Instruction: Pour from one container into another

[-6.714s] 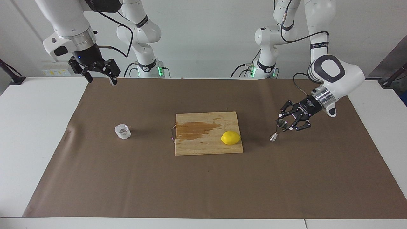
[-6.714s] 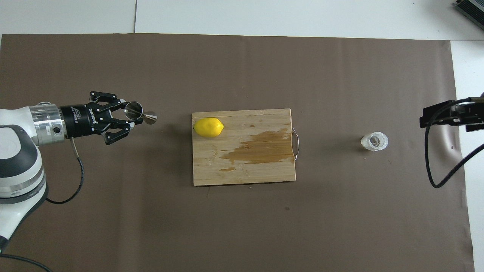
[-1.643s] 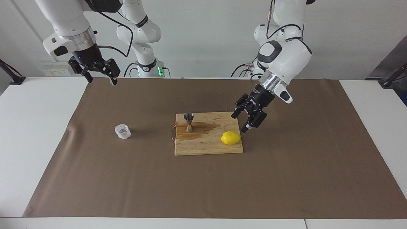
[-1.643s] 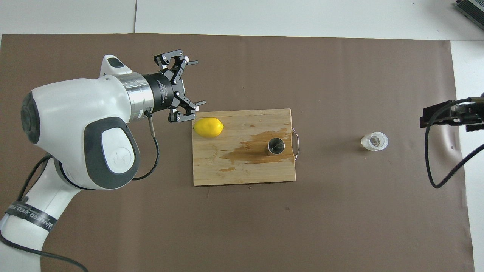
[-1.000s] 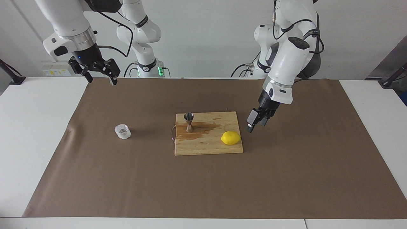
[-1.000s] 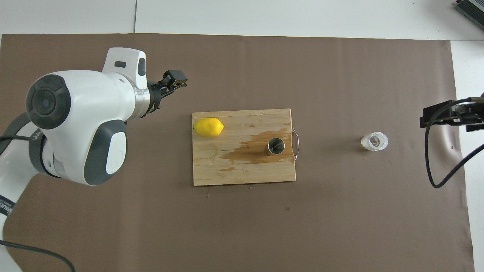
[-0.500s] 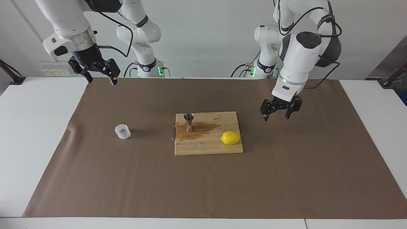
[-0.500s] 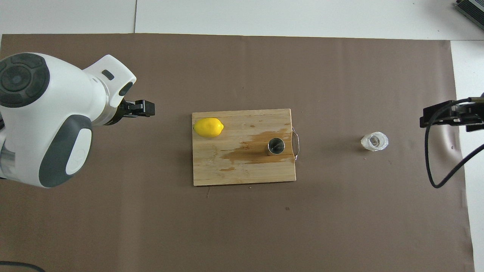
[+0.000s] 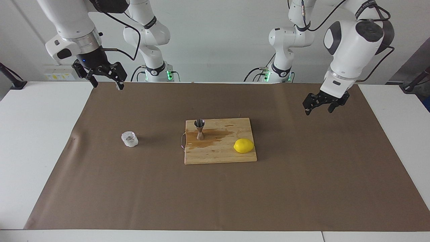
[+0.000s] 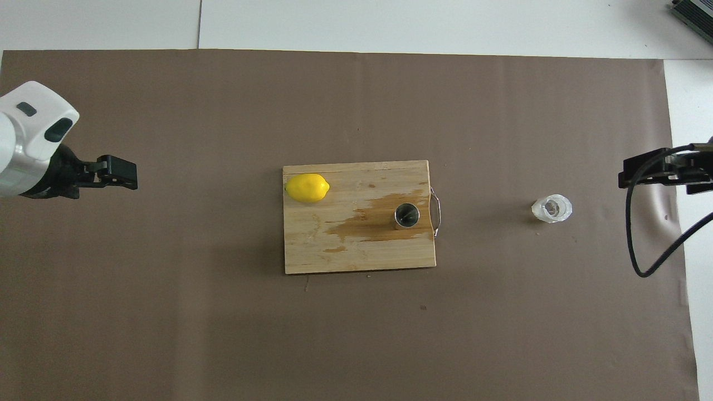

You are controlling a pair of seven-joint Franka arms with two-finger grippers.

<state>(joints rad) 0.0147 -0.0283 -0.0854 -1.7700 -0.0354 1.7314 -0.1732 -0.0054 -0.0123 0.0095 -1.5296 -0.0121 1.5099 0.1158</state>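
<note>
The small clear faceted glass cup (image 9: 129, 139) (image 10: 551, 208) stands on the brown mat toward the right arm's end of the table. Upright on the wooden cutting board (image 9: 218, 153) (image 10: 356, 256) is the steel hourglass jigger (image 9: 199, 129) (image 10: 408, 216), on a dark wet stain near the board's wire handle. My left gripper (image 9: 318, 111) (image 10: 123, 174) hangs open and empty over the mat toward the left arm's end, well apart from the board. My right gripper (image 9: 107, 85) (image 10: 640, 170) waits open and empty, raised over the mat's edge at the right arm's end.
A yellow lemon (image 9: 244, 146) (image 10: 307, 187) lies on the board's corner toward the left arm's end. The brown mat (image 9: 215, 195) covers most of the white table. A black cable (image 10: 640, 245) loops down from the right arm.
The left gripper has swung away from the board toward the left arm's end and risen, now open and empty after leaving the jigger on the board. Cup, lemon and the right arm have not moved.
</note>
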